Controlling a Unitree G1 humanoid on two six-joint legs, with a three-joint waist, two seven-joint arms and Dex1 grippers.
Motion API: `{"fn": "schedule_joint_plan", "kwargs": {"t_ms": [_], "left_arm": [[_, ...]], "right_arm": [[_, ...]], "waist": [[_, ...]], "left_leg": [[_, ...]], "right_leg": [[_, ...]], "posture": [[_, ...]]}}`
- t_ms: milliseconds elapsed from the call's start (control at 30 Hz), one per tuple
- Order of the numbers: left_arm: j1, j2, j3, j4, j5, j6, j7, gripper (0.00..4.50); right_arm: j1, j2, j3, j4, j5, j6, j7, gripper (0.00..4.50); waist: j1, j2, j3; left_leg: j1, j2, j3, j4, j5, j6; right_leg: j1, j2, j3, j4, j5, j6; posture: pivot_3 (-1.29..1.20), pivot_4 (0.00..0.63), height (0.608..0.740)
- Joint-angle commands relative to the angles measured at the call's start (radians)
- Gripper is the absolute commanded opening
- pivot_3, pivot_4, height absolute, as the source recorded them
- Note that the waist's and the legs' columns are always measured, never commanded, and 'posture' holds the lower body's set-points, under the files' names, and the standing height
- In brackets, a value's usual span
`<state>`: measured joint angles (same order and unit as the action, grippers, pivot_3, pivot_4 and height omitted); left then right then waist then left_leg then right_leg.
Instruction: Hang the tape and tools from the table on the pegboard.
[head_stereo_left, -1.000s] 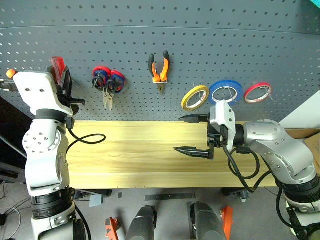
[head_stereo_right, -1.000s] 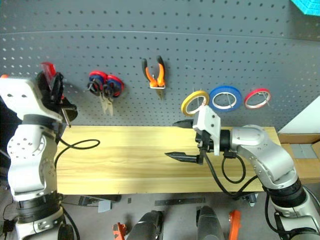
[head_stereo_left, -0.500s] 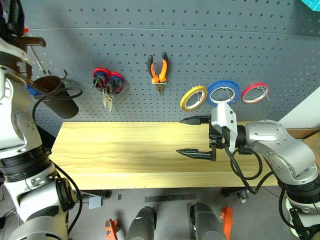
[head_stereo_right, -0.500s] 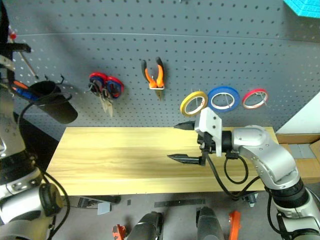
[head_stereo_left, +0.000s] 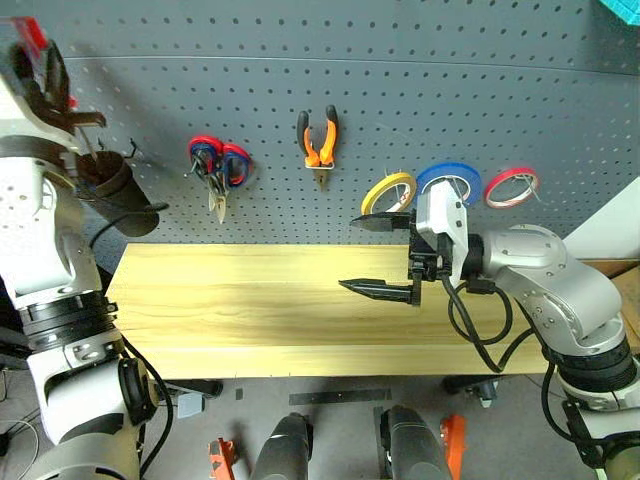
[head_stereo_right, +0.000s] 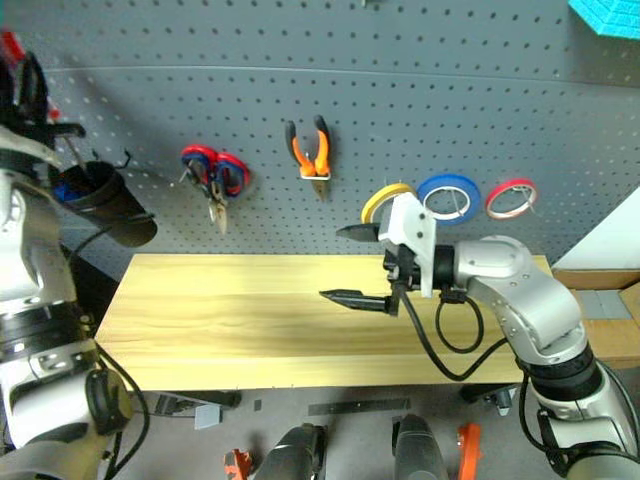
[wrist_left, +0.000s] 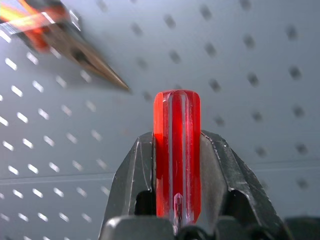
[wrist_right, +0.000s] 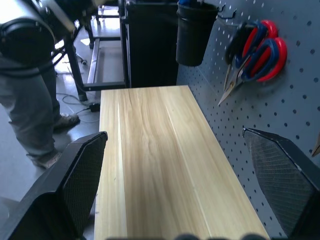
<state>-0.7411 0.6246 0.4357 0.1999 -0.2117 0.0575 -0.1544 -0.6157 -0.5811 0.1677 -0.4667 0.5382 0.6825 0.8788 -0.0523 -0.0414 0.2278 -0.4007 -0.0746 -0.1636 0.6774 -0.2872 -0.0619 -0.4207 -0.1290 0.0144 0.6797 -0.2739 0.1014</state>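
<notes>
Red-handled screwdriver (wrist_left: 176, 155) sits pinched in left gripper (wrist_left: 176, 165) (right gripper (head_stereo_left: 378, 256) gapes wide).

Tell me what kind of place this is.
Probably a workshop or a lab's tool corner: a grey pegboard hung with pliers, scissors and tape rolls, above a plank table on a dark frame.

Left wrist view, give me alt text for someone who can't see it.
The left claw grips a red screwdriver handle upright between its black fingers, facing the grey pegboard. A blurred orange-handled tool hangs on the board beyond it.
</notes>
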Motion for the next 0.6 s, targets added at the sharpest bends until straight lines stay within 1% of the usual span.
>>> {"fn": "schedule_joint_plan", "kwargs": {"t_ms": [33, 300, 367, 433, 567, 600], "left_arm": [[0.002, 0.004, 0.004, -0.011, 0.017, -0.050, 0.018, 0.83], [0.069, -0.034, 0.018, -0.045, 0.017, -0.058, 0.067, 0.83], [0.085, -0.041, 0.025, -0.064, 0.010, -0.059, 0.079, 1.57], [0.102, -0.047, 0.033, -0.086, 0.006, -0.058, 0.090, 2.20], [0.124, -0.054, 0.049, -0.122, 0.000, -0.054, 0.114, 3.60], [0.126, -0.055, 0.053, -0.130, -0.001, -0.053, 0.121, 3.89]], "right_arm": [[-0.032, 0.010, -0.041, -0.027, 0.030, 0.008, -0.020, 4.50], [-0.077, 0.069, -0.100, 0.008, 0.014, -0.006, -0.132, 4.50], [-0.086, 0.091, -0.118, 0.020, 0.016, -0.016, -0.158, 4.50], [-0.092, 0.106, -0.133, 0.026, 0.019, -0.029, -0.174, 4.50], [-0.091, 0.122, -0.146, 0.024, 0.026, -0.040, -0.184, 4.50], [-0.090, 0.122, -0.147, 0.023, 0.027, -0.042, -0.185, 4.50]], "waist": [[-0.004, 0.000, 0.000], [-0.016, 0.000, 0.000], [-0.017, 0.000, 0.000], [-0.019, 0.000, 0.000], [-0.025, 0.000, -0.001], [-0.026, 0.000, -0.001]], "left_leg": [[0.000, 0.000, 0.000, 0.000, 0.000, 0.000], [0.000, 0.000, 0.000, 0.000, 0.000, 0.000], [0.000, 0.000, 0.000, 0.000, 0.000, 0.000], [0.000, 0.000, 0.000, 0.000, 0.000, 0.000], [0.000, 0.000, 0.000, 0.000, 0.000, 0.000], [0.000, 0.000, 0.000, 0.000, 0.000, 0.000]], "right_leg": [[0.000, 0.000, 0.000, 0.000, 0.000, 0.000], [-0.001, 0.000, 0.000, 0.000, 0.000, 0.000], [-0.001, 0.000, 0.001, 0.001, 0.000, 0.000], [-0.001, 0.000, 0.000, 0.001, 0.000, 0.000], [-0.001, 0.000, 0.001, 0.000, 0.000, 0.000], [-0.001, 0.000, 0.001, 0.000, 0.000, 0.000]], "posture": [[-0.07, 0.177, 0.740], [-0.08, 0.175, 0.740], [-0.08, 0.174, 0.740], [-0.08, 0.173, 0.740], [-0.08, 0.170, 0.740], [-0.08, 0.170, 0.740]]}}
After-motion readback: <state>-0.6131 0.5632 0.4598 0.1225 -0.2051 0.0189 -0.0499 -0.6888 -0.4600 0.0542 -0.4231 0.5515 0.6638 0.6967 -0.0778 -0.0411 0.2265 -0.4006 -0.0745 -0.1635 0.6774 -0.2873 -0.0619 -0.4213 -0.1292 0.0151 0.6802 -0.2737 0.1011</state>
